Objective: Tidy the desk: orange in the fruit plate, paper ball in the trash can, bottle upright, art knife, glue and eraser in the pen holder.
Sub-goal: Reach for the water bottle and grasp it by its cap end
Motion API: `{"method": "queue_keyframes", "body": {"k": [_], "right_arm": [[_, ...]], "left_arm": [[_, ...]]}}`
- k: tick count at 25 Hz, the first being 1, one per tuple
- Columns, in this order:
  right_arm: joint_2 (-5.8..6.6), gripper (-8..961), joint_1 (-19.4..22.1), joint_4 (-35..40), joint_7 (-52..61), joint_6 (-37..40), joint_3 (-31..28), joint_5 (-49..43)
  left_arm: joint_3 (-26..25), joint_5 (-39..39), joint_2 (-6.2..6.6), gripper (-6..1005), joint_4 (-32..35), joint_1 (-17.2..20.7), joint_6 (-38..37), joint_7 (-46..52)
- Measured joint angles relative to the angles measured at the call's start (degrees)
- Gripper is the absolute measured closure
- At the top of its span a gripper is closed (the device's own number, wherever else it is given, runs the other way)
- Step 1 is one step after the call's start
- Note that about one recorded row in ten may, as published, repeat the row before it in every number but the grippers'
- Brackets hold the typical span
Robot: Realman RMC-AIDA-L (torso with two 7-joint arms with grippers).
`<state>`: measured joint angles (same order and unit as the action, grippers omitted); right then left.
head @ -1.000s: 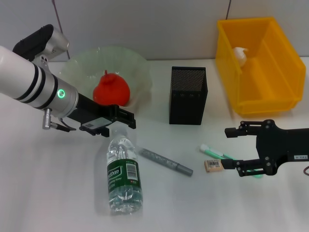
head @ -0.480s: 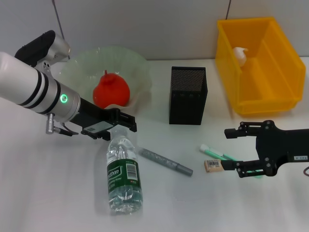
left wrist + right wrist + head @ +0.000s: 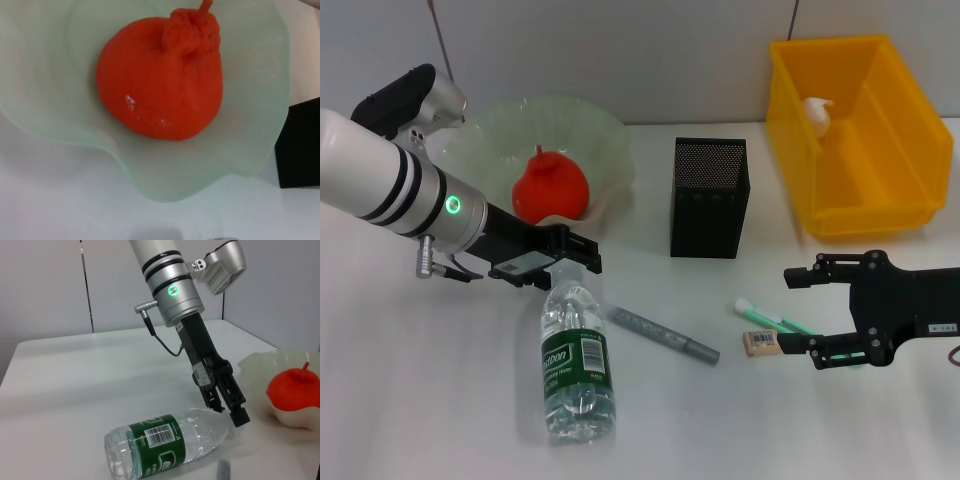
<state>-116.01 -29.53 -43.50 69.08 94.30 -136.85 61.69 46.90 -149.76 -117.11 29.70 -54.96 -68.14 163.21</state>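
The orange (image 3: 551, 187) lies in the pale green fruit plate (image 3: 605, 135); the left wrist view shows it close up (image 3: 160, 85). The water bottle (image 3: 577, 365) lies on its side. My left gripper (image 3: 592, 255) is open around the bottle's cap end, also in the right wrist view (image 3: 231, 412). The grey art knife (image 3: 663, 335), green-white glue stick (image 3: 770, 320) and eraser (image 3: 761, 343) lie on the table in front of the black mesh pen holder (image 3: 710, 197). My right gripper (image 3: 800, 310) is open and empty, beside the eraser and glue. The paper ball (image 3: 817, 112) is in the yellow bin (image 3: 880, 190).
The pen holder stands between the plate and the yellow bin. The art knife lies just right of the bottle. A grey wall runs behind the table.
My left gripper has moved slightly down. The right arm and the objects have not moved.
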Motion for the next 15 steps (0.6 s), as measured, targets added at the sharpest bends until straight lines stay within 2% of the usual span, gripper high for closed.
{"method": "queue_keyframes", "body": {"k": [3, 11, 15], "right_arm": [[0.0, 184, 0.0, 0.0, 0.0, 0.0, 0.0, 0.0], [0.0, 185, 0.0, 0.0, 0.0, 0.1, 0.0, 0.0], [-0.04, 185, 0.0, 0.0, 0.0, 0.1, 0.0, 0.1]], "left_arm": [[0.0, 0.0, 0.0, 260, 0.0, 0.0, 0.2, 0.0], [0.0, -0.2, -0.09, 434, 0.0, 0.0, 0.2, 0.0], [0.0, -0.2, -0.16, 463, 0.0, 0.0, 0.5, -0.2]]}}
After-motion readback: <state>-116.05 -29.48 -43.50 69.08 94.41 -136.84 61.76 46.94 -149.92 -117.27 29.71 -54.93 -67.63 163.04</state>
